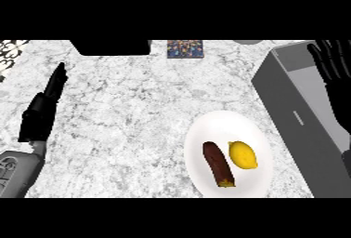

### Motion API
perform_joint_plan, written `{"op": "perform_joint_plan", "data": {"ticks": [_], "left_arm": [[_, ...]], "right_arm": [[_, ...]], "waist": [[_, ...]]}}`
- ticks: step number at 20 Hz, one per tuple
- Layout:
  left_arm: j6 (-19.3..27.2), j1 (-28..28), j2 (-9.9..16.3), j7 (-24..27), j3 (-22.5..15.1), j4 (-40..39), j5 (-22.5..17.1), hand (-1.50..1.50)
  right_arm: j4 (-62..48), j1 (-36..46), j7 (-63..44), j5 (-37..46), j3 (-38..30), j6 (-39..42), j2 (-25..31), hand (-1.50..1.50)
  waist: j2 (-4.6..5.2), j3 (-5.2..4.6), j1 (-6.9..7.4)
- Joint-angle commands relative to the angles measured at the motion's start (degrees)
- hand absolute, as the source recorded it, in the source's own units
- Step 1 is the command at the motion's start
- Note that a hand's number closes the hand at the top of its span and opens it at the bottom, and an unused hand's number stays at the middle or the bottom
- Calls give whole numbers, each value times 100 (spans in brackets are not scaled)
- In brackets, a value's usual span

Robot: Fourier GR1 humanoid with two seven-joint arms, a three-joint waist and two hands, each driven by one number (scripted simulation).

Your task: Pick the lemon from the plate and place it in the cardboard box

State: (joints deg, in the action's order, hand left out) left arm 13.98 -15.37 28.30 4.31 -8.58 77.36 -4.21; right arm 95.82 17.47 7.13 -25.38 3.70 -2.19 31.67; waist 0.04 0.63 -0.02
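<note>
A yellow lemon (243,155) lies on a white plate (221,126) at the lower right of the marble counter, beside a dark brown oblong food item (218,164). Right of the plate stands a grey box (296,104), seen from above with its opening at the top. My right hand (333,65) is over the box's far right side, fingers straight and spread, well above and right of the lemon. At the left edge my left hand (42,108) rests open with fingers pointing up, far from the plate.
A black object (112,47) sits at the counter's back edge. Next to it lies a small colourful patterned square (185,49). A patterned item (9,52) shows at the top left corner.
</note>
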Motion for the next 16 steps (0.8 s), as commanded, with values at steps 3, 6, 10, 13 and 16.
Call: {"op": "perform_joint_plan", "data": {"ticks": [3, 6, 10, 13, 16], "left_arm": [[-431, -293, -105, 198, -238, 114, 95, 0], [-972, -253, 94, 408, -428, 503, -19, 0], [-1272, -196, -91, 101, -558, 666, -277, 0], [-1393, -178, -6, 240, -445, 629, -318, 0], [-1098, 64, -270, 104, -709, 931, -94, 0]], "right_arm": [[-70, 881, -220, -545, -219, 1258, 573, -150], [1, 1340, -202, -1153, -367, 2369, 1102, -150], [-721, 1005, 993, 649, 130, 3002, 1515, -150], [-1228, 908, 2400, 1443, 52, 3432, 1636, -150], [-964, 1037, 3110, 2254, 269, 3450, 1838, -150]], "waist": [[10, -65, 15], [4, -63, 129], [43, -54, 147], [68, -47, 161], [34, -47, 174]]}}
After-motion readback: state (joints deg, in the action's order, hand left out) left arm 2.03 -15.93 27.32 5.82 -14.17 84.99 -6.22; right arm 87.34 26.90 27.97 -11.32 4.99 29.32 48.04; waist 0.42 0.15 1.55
